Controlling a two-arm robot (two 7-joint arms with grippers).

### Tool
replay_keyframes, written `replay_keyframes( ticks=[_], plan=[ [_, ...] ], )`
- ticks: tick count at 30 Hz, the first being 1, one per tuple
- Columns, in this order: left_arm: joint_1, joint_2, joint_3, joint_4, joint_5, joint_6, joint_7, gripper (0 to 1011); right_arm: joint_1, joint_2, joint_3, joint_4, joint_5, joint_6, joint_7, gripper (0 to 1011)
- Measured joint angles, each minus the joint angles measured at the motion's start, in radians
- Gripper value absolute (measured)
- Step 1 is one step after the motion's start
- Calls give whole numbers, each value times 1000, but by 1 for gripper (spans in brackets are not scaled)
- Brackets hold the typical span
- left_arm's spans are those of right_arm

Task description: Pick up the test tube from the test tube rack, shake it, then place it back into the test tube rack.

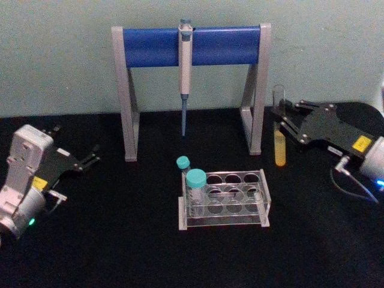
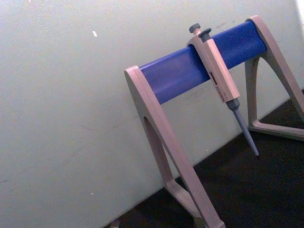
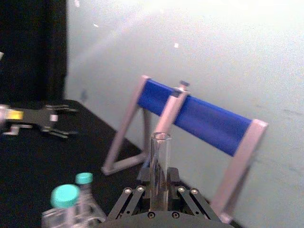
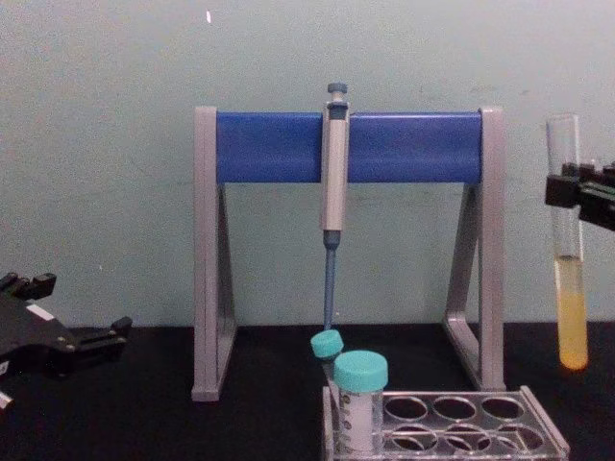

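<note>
Chest view: right hand [image 4: 567,192] clamps test tube [image 4: 571,307] upright, up-right of rack [image 4: 456,423]; left hand [image 4: 82,309] spread.

On the left, left gripper [image 1: 78,144]: black, made of thin linkage bars, fixed to a boxy light-grey housing [image 1: 27,150] with rounded corners. Small yellow sticker [image 1: 39,183] on the side, green lamp [image 1: 30,222] glowing lower down.

On the right, right gripper [image 1: 281,118]: also black, with a flat wide palm and crossed linkage bars. Round silver screws [image 3: 127,190] at the joints. Yellow label [image 1: 362,143] on the palm, pale grey wrist behind it, blue lamp [image 1: 377,182] at the edge. Thin grey cable [image 1: 351,180] looping from a metal plug.
</note>
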Motion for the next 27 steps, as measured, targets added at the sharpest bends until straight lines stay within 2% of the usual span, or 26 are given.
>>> replay_keyframes(
  ticks=[1,4,5,6,10,13,17,21,27],
  plan=[
    [0,0,0,0,0,0,0,1001,11,-16,-4,8,-26,3,-23,228],
    [0,0,0,0,0,0,0,1001,27,-42,-9,23,-52,4,-50,228],
    [0,0,0,0,0,0,0,1002,36,-61,-11,33,-63,3,-64,228],
    [0,0,0,0,0,0,0,1002,36,-61,-11,33,-63,3,-64,228],
    [0,0,0,0,0,0,0,1001,58,-114,-12,56,-75,-3,-82,228],
    [0,0,0,0,0,0,0,1001,68,-140,-15,62,-73,-8,-74,228],
    [0,0,0,0,0,0,0,1001,71,-163,-15,62,-42,-11,-34,228],
    [0,0,0,0,0,0,0,1001,69,-176,-10,59,32,-12,43,228],
    [0,0,0,0,0,0,0,1001,58,-160,-14,47,116,-6,125,228]
  ],
)
